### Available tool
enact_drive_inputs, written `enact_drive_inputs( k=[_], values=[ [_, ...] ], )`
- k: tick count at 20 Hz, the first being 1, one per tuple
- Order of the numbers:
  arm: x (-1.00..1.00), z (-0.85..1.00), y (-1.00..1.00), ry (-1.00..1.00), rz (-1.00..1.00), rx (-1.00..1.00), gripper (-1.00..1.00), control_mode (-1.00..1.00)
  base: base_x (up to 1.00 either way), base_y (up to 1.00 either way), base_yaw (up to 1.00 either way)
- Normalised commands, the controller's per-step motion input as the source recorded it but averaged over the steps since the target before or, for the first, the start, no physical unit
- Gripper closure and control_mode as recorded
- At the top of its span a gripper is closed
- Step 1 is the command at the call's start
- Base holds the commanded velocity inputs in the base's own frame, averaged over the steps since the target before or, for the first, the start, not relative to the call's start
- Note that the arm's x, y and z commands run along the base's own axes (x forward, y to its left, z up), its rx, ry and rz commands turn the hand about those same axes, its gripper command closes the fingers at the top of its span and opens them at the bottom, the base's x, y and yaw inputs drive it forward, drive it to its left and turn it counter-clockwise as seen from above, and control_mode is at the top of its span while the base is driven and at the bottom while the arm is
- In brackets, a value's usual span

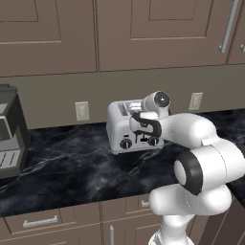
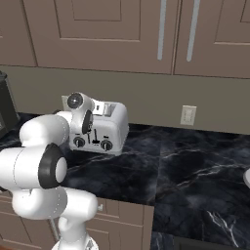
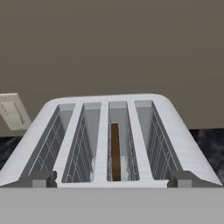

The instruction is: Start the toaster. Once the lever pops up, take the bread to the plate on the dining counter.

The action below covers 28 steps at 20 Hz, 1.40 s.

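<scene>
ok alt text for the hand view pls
Looking down into the silver four-slot toaster: a dark brown slice of bread stands on edge in the third slot from the left, the other three empty. Behind are a taupe wall and a wall outlet.

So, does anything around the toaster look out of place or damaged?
Nothing stands out. The toaster sits upright on the worktop, and the bread stands straight inside its third slot from the left in the hand view.
</scene>
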Motion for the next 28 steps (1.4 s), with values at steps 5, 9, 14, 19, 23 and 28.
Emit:
enact_drive_inputs(
  k=[5,9,14,19,23,28],
  values=[
    [0.00,0.00,0.00,0.00,0.00,0.00,-1.00,-1.00,0.00,0.00,0.00],
    [0.00,0.00,0.00,0.00,0.00,0.00,-1.00,-1.00,0.00,0.00,0.00],
    [0.00,0.00,0.00,0.00,0.00,0.00,-1.00,-1.00,0.00,0.00,0.00],
    [0.00,0.00,0.00,0.00,0.00,0.00,-1.00,-1.00,0.00,0.00,0.00],
    [0.00,0.00,0.00,0.00,0.00,0.00,-1.00,-1.00,0.00,0.00,0.00],
    [0.00,0.00,0.00,0.00,0.00,0.00,-1.00,-1.00,0.00,0.00,0.00]
  ],
)
